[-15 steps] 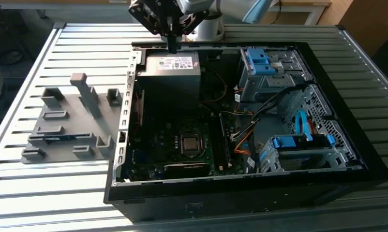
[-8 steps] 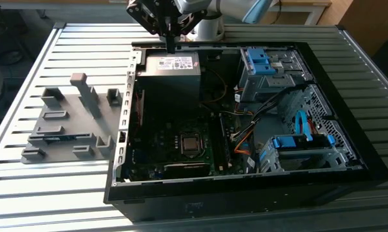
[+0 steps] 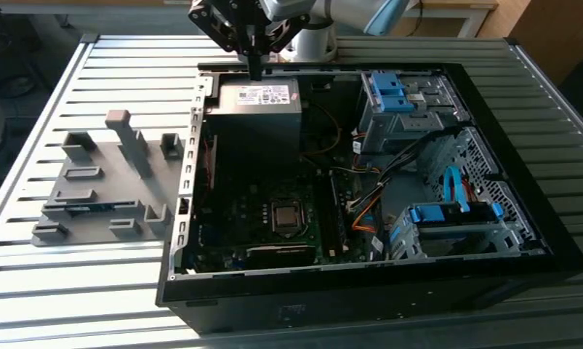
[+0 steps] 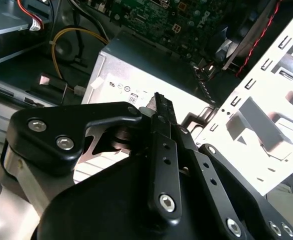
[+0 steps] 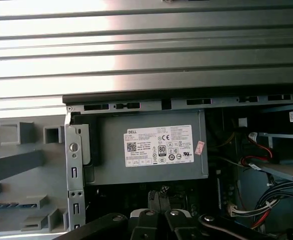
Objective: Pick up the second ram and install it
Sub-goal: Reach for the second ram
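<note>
Ribbed grey metal tabletop (image 3: 97, 65) carries an open black computer case (image 3: 369, 291) and a blocky grey holder (image 3: 126, 145). The second ram (image 3: 81, 208), a thin blue-green strip, lies in the holder at the exterior view's left. The gripper (image 3: 256, 73), drawn narrow and empty, hangs over the boxy power supply (image 3: 257, 102) at top centre.

One open computer case (image 3: 369, 309), one power supply (image 3: 257, 109), one CPU socket (image 3: 286, 216), and look, two bright-blue drive clips (image 3: 390, 92), yes, there's the second clip (image 3: 454, 212), plus one grey holder (image 3: 137, 149), one slatted table (image 3: 97, 291) and just one gripper (image 3: 256, 69)

Second ram (image 3: 78, 207): thin blue-green stick, seated lengthwise in slot of gray holder (image 3: 117, 190), near holder's exterior-view-left edge.
</note>
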`<state>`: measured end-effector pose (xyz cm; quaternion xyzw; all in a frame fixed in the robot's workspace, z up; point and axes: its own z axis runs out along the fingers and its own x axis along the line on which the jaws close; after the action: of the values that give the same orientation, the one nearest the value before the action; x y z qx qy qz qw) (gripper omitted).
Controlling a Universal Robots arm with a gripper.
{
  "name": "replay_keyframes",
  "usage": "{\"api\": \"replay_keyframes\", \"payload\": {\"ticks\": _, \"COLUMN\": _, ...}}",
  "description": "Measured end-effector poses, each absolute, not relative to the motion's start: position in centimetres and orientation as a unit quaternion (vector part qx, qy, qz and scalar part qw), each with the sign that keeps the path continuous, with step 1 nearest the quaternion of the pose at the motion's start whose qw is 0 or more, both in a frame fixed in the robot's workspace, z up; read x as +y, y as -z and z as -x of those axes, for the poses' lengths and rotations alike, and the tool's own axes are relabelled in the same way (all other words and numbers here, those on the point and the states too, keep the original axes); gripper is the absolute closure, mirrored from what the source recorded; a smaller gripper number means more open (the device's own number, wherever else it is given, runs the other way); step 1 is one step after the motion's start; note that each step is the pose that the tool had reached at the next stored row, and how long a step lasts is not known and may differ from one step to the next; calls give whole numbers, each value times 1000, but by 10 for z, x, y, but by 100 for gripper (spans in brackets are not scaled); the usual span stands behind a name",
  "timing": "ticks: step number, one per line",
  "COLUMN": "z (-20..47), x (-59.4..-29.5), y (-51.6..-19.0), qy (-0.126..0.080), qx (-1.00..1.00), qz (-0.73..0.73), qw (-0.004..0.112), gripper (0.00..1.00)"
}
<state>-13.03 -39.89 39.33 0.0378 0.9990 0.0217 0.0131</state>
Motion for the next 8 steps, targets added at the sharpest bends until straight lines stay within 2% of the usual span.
{"api": "replay_keyframes", "payload": {"ticks": 8, "z": 132, "x": -399, "y": -393, "qy": -22, "qx": 999, "qz": -38, "qw": 13, "gripper": 89}}
